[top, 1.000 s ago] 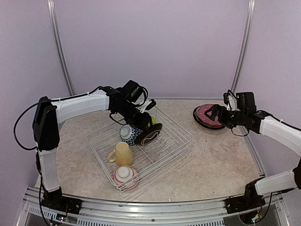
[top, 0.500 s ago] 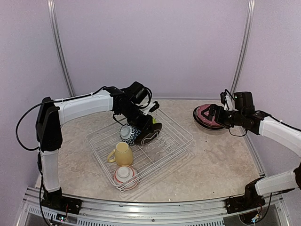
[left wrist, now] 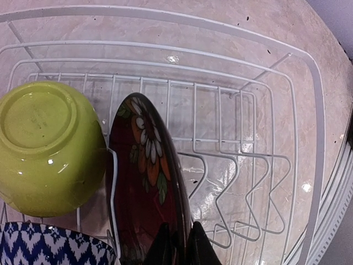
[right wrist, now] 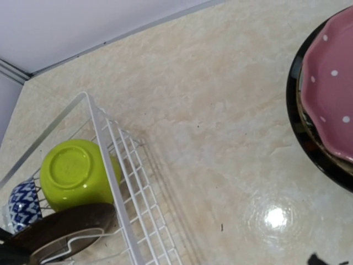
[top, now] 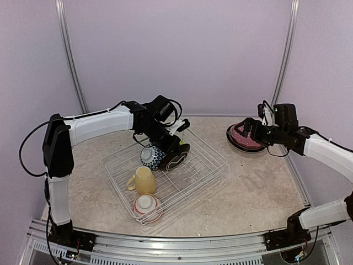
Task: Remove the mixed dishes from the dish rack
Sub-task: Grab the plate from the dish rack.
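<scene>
My left pincer (left wrist: 177, 251) pinches the dark red plate (left wrist: 148, 185), upright on edge; lime green bowl (left wrist: 47, 146) crowds it; right pincer (top: 251, 132) open.

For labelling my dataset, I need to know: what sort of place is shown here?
Probably a lab test cell, not a kitchen: plain lilac walls enclose a marble-patterned table, two robot arms are bolted to its near edge, and the dish rack sits on it.
</scene>
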